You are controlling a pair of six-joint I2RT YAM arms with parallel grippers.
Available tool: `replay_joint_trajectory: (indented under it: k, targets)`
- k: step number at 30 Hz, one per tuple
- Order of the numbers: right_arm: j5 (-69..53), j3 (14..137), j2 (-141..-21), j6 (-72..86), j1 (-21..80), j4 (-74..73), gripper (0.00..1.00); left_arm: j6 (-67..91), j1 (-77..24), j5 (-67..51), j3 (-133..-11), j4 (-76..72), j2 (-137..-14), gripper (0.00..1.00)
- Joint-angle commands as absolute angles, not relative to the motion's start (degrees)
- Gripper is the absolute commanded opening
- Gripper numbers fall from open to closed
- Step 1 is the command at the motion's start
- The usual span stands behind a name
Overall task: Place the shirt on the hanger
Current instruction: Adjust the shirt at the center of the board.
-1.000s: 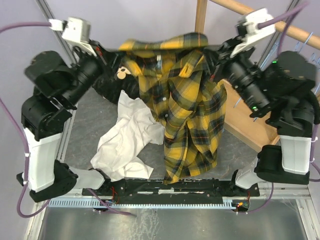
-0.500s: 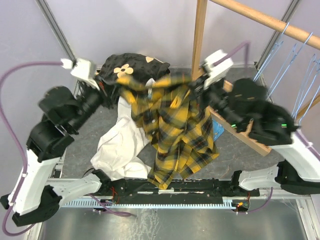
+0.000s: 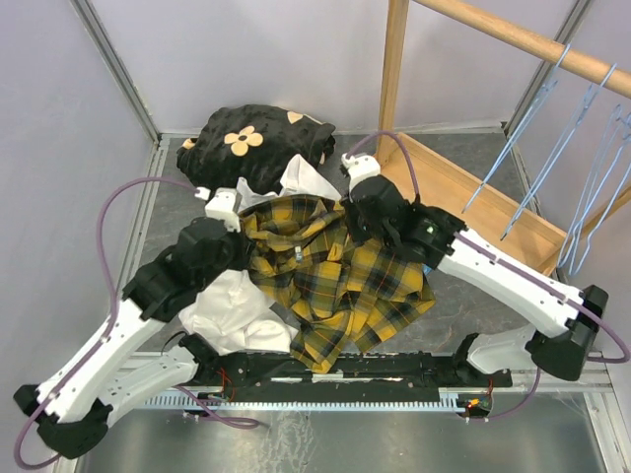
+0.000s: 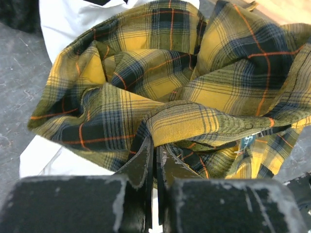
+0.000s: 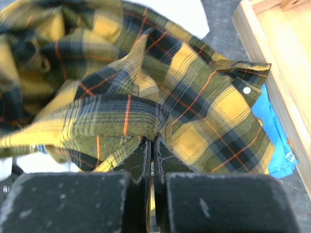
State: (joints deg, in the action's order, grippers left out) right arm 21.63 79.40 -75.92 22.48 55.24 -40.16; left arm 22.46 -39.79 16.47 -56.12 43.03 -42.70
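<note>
While the shirt [image 3: 335, 286] is lying crumpled on the table [image 3: 473, 301], the left gripper [image 4: 155, 145] and right gripper [image 5: 153, 141] are each pinching its cloth fully closed, and the hanger [image 3: 521, 125] is hanging on the rail [image 3: 513, 37].

Pale lilac walls [image 3: 276, 49], grey tabletop [image 3: 458, 310], wooden rail [image 3: 513, 37] at upper right

The shirt [image 3: 335, 286] is so bunched up I can't pick out collar or sleeves. The white garment [image 3: 232, 315] is mostly buried under it and the left arm. Some blue thing [image 5: 274, 145] pokes out from under the plaid, no idea what. The hangers [image 3: 550, 165] run off the right edge up top
</note>
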Motion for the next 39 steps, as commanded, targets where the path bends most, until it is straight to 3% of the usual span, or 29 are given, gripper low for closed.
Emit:
replay_joint_trajectory:
  k: [1, 7, 12, 16, 26, 29, 31, 32, 36, 39]
  targets:
    - [14.3, 80.0, -80.8, 26.3, 47.8, -32.7, 0.0, 25.3, -38.4, 18.6, -57.5, 36.5, -51.2, 0.03]
    - [11.0, 80.2, -84.6, 23.3, 45.2, -27.7, 0.04, 22.9, -31.2, 13.8, -58.7, 32.5, -53.5, 0.03]
    - [5.5, 79.6, -82.1, 21.7, 45.1, -27.2, 0.46, 21.0, -30.3, 9.2, -58.1, 32.6, -51.7, 0.3]
    - [3.7, 78.3, -81.4, 20.0, 45.2, -27.6, 0.54, 20.4, -30.3, 9.1, -56.4, 32.2, -50.4, 0.38]
    - [1.7, 82.1, -88.8, 15.5, 45.1, -27.7, 0.55, 18.8, -30.2, 9.7, -54.9, 31.3, -53.0, 0.34]
    - [2.9, 83.9, -91.2, 14.8, 45.1, -27.3, 0.46, 17.8, -29.4, 9.7, -53.9, 30.0, -54.5, 0.28]
    - [5.4, 85.4, -92.6, 14.8, 45.1, -27.0, 0.35, 17.4, -28.2, 10.5, -54.4, 29.3, -56.4, 0.07]
    - [7.2, 86.1, -93.2, 15.1, 45.1, -26.8, 0.3, 17.4, -27.1, 11.0, -55.1, 29.3, -57.7, 0.03]
    - [17.2, 91.2, -97.8, 18.3, 44.4, -29.5, 0.15, 17.8, -21.5, 12.4, -57.6, 29.0, -62.4, 0.03]
    - [15.7, 96.3, -101.6, 18.9, 43.4, -34.1, 0.15, 17.1, -18.5, 9.7, -59.3, 29.1, -64.8, 0.03]
